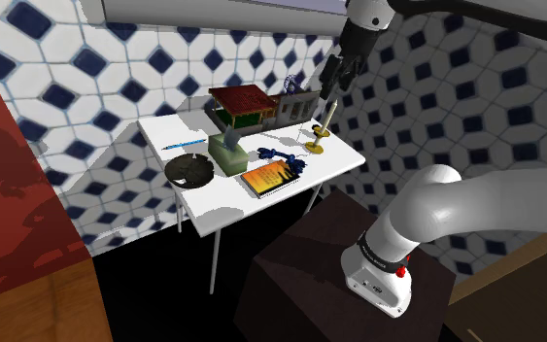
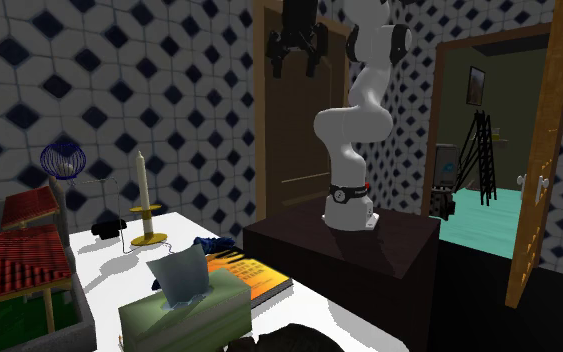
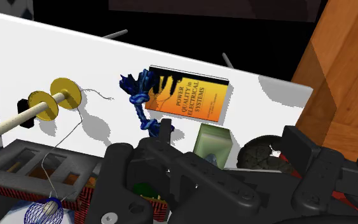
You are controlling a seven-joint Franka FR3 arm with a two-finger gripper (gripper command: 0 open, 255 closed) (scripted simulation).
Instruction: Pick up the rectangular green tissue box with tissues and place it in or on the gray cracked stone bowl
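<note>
Blue-and-white patterned tiles cover the walls around a small white worktop (image 1: 213, 199) crowded with objects. The black claw (image 2: 297, 68) hangs high above it with its two fingers spread apart, holding nothing. The green tissue box (image 1: 227, 153), a pale tissue poking from its top, sits near the middle of the worktop. It is just beside a dark bowl (image 1: 188, 172) on the shoulder view's left and close in front of a red-roofed model house (image 1: 242, 105). To its right lie a blue knotted rope (image 1: 281, 155) and an orange book (image 1: 273, 179). A tall candle (image 1: 322, 124) in a gold holder stands at the far right, roughly below the claw.

Coming across low could topple the candle. Fingers closing on the box could nudge the bowl or catch the house, since both crowd it. In the wrist view the claw's body hides part of the bowl and box, but the bowl's cracked surface can be made out.
</note>
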